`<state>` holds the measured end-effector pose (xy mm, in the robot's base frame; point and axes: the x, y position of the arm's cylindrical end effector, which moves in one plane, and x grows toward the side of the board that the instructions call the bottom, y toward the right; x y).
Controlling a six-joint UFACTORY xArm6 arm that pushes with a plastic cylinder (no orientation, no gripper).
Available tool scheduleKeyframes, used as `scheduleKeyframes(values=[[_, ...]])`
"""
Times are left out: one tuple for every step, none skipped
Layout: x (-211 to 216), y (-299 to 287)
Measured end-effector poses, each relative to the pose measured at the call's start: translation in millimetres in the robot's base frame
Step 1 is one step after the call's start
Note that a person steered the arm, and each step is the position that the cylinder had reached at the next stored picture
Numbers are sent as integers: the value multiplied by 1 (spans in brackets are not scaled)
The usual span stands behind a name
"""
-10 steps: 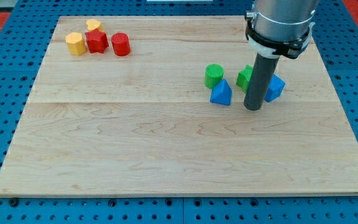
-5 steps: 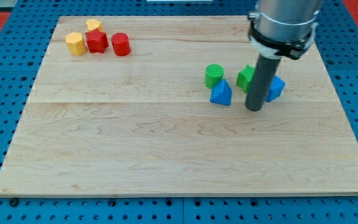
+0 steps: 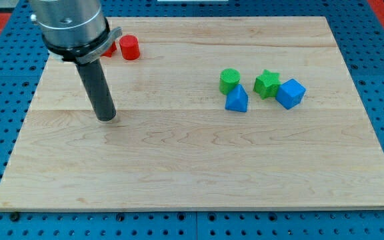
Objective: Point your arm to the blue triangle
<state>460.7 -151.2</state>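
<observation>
Camera view — my tip (image 3: 107, 118) rests well left of the blue triangle (image 3: 237, 101) — no gripper shows.

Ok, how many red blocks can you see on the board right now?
2. One red block sits near the view's top left; another red block peeks out just left of it, mostly hidden by the arm. More may be hidden behind the arm.
</observation>
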Motion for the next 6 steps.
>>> scheduleKeyframes(values=[[3,2],[3,34],[-10,102],[-9,184],[20,241],[29,327]])
